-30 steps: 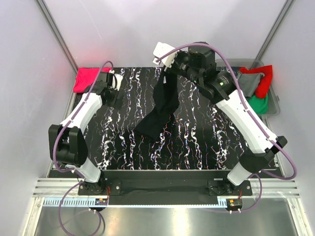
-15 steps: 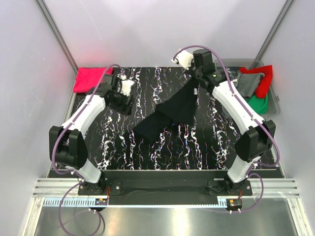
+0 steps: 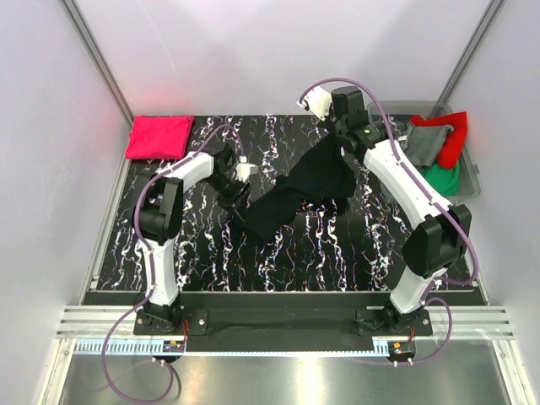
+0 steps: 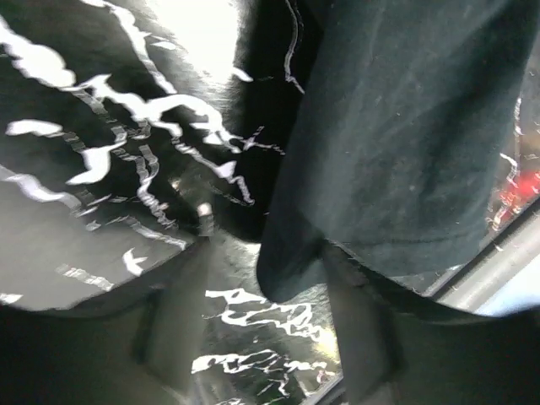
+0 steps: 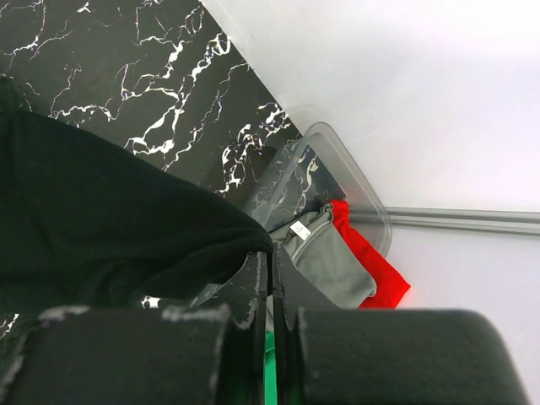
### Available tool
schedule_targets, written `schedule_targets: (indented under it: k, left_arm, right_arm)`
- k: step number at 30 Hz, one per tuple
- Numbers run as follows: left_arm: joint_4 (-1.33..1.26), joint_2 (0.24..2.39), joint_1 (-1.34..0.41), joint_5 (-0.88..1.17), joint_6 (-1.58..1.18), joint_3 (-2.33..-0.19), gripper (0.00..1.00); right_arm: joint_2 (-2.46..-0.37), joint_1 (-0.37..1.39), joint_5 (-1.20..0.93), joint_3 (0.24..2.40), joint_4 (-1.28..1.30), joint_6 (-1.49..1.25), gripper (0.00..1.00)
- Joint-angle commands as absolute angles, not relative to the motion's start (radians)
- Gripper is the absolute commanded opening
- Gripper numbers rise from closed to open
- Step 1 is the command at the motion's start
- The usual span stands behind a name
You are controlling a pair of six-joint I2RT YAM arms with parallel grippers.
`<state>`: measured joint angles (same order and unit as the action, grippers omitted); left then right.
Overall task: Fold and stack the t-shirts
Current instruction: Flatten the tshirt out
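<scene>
A black t-shirt (image 3: 295, 190) lies bunched and slanting across the middle of the marble table. Its upper right end is lifted by my right gripper (image 3: 336, 142), which is shut on a fold of the black cloth (image 5: 84, 202) at the fingertips (image 5: 271, 257). My left gripper (image 3: 239, 187) is low at the shirt's left end. In the left wrist view its fingers (image 4: 181, 312) stand apart, and a corner of the black shirt (image 4: 405, 126) hangs between the tips beside the right one. A folded pink-red t-shirt (image 3: 158, 135) lies at the back left corner.
A clear plastic bin (image 3: 468, 181) at the right edge holds a grey t-shirt (image 3: 426, 143), a red one (image 3: 456, 139) and a green one (image 3: 443, 179). White walls and metal posts close in the back and both sides.
My left arm swung right from the pink-red shirt to the black shirt's left end, its jaws narrowing. My right gripper carried the black shirt right and down, so it now lies spread lower.
</scene>
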<state>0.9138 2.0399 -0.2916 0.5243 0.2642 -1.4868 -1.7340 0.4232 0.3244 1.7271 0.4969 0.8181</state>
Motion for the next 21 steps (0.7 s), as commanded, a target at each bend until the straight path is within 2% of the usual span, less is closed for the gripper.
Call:
schedule_targets:
  k: [1,2,3,5,9,12,15,19,21]
  left_arm:
    - [0.999,2.055,-0.287,0.667,0.296,-1.571,0.44]
    - [1.006,2.066,-0.287,0.676,0.298,-1.580,0.24]
    - [1.018,2.065,-0.287,0.670,0.295,-1.588,0.00]
    - [1.020,2.019,-0.285,0.647,0.304,-1.600,0.00]
    - [1.009,1.881,-0.281,0.467,0.348,-1.660,0.00]
    - [0.971,1.744,-0.279,0.376,0.380,-1.730,0.00]
    - [0.957,1.625,-0.284,0.411,0.429,-1.796,0.00]
    - [0.983,1.528,-0.302,0.443,0.501,-1.847,0.00]
    - [1.046,1.483,-0.327,0.456,0.543,-1.823,0.00]
  right_arm:
    - [-1.677,0.426,0.339,1.727,0.446,0.802,0.00]
    - [-1.678,0.426,0.336,1.726,0.445,0.802,0.00]
    - [-1.678,0.426,0.336,1.726,0.446,0.802,0.00]
    - [-1.681,0.425,0.333,1.729,0.445,0.802,0.00]
    - [-1.724,0.390,0.324,1.788,0.439,0.714,0.00]
    - [-1.785,0.347,0.296,1.995,0.486,0.478,0.00]
    - [-1.816,0.324,0.210,2.138,0.570,0.347,0.00]
    - [-1.752,0.318,0.186,2.076,0.578,0.321,0.00]
    - [-1.686,0.313,0.181,1.940,0.578,0.314,0.00]
